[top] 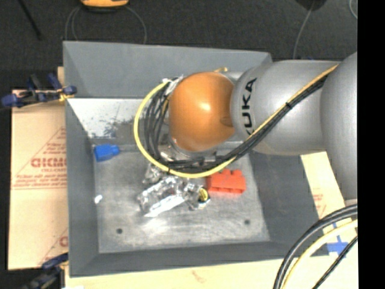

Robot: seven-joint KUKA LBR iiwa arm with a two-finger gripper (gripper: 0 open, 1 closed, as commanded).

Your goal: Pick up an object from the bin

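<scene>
My gripper hangs low over the middle of the bin, mostly hidden under the arm's orange dome. Just below it lies a crumpled, shiny silver wrapper, its top edge reaching under the gripper. A red-orange toy brick rests on the bin floor just to the right of the gripper. Between the wrapper and the brick sits a small yellow and dark piece.
A small blue block lies at the left of the bin floor, near the sloping wall. A tiny white scrap lies further down on the left. The arm and its yellow and black cables cover the bin's upper right part.
</scene>
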